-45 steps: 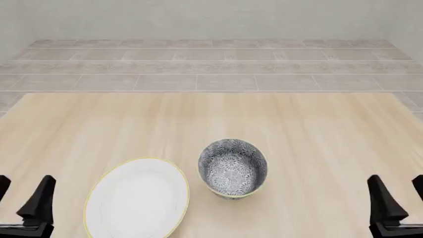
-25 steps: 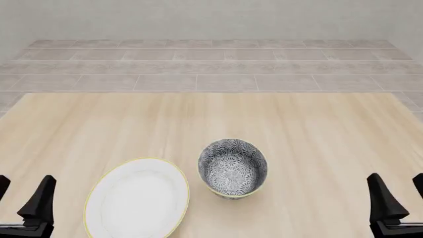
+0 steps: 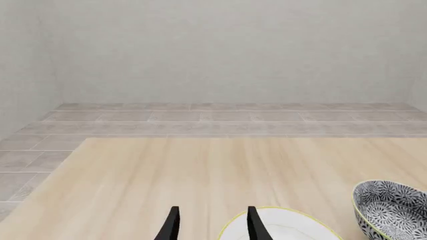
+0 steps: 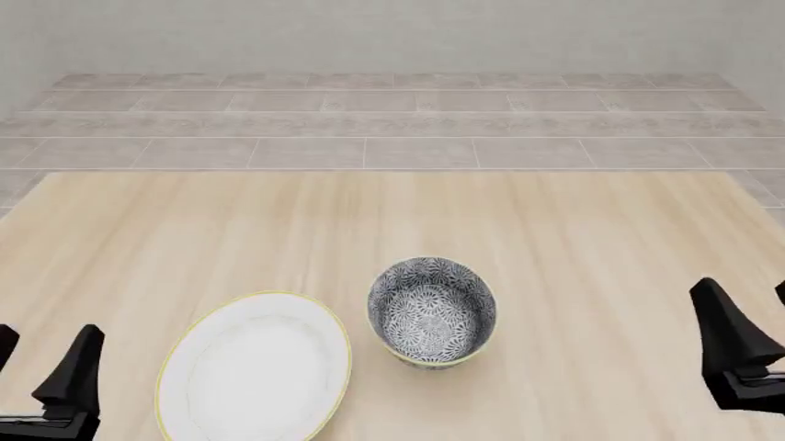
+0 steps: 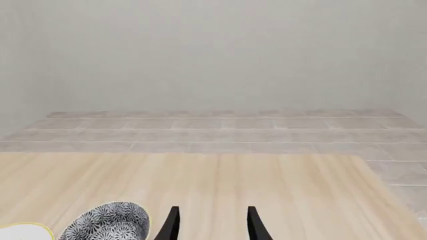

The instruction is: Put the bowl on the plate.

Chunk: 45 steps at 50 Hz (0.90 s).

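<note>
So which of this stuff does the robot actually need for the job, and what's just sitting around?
Needed for the job:
- bowl
- plate
- left gripper, open
- right gripper, open

Just there:
- table; nothing else lies on it.

Floral bowl [image 4: 432,312] stands upright just beside white yellow-rimmed plate [image 4: 255,367]

Even, bright, sharp; seemingly shadowless
</note>
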Each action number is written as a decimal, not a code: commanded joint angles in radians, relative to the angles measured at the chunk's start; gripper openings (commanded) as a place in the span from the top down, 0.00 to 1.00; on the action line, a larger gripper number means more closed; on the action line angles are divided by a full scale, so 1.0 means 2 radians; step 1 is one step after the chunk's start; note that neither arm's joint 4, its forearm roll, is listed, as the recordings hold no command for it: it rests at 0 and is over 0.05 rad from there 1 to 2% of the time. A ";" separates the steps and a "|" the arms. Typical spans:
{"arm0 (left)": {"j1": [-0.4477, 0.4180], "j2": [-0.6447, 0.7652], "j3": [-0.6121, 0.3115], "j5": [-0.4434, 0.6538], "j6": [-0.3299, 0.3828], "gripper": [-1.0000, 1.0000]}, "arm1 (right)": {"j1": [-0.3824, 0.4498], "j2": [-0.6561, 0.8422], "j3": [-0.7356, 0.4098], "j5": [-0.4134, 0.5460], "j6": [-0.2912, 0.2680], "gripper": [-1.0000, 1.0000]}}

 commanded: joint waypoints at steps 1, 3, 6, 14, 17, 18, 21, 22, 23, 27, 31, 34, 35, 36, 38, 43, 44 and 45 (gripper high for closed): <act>0.000 0.000 0.000 0.000 0.000 0.00 | 0.034 0.122 -0.089 0.017 -0.046 0.00; 0.000 0.000 0.000 0.000 0.000 0.00 | 0.046 0.126 -0.110 0.031 -0.030 0.00; 0.000 0.000 0.000 0.000 0.000 0.00 | 0.039 0.155 -0.127 0.037 -0.011 0.00; 0.000 0.000 0.000 0.000 0.000 0.00 | 0.037 0.244 -0.175 0.052 -0.020 0.00; 0.000 0.000 0.000 0.000 0.000 0.00 | 0.046 0.251 -0.189 0.056 0.000 0.00; 0.000 0.000 0.000 0.000 0.000 0.00 | 0.053 0.258 -0.195 0.059 0.020 0.00; 0.000 0.000 0.000 0.000 0.000 0.00 | 0.043 0.269 -0.208 0.062 0.019 0.00; 0.000 0.000 0.000 0.000 0.000 0.00 | 0.035 0.271 -0.212 0.063 0.039 0.00; 0.000 0.000 0.000 0.000 0.000 0.00 | 0.031 0.278 -0.215 0.065 0.047 0.00; 0.000 0.000 0.000 0.000 0.000 0.00 | 0.062 0.305 -0.237 0.071 0.023 0.00; 0.000 0.000 0.000 0.000 0.000 0.00 | 0.093 0.331 -0.255 0.079 0.014 0.00; 0.000 0.000 0.000 0.000 0.000 0.00 | 0.113 0.359 -0.269 0.085 0.002 0.00; 0.000 0.000 0.000 0.000 0.000 0.00 | 0.111 0.363 -0.272 0.086 0.001 0.00; 0.000 0.000 0.000 0.000 0.000 0.00 | 0.116 0.371 -0.276 0.087 0.004 0.00; 0.000 0.000 0.000 0.000 0.000 0.00 | 0.118 0.381 -0.279 0.087 0.009 0.00; 0.000 0.000 0.000 0.000 0.000 0.00 | 0.125 0.411 -0.287 0.090 0.037 0.00; 0.000 0.000 0.000 0.000 0.000 0.00 | 0.123 0.415 -0.288 0.089 0.041 0.00; 0.000 0.000 0.000 0.000 0.000 0.00 | 0.124 0.420 -0.288 0.085 0.054 0.00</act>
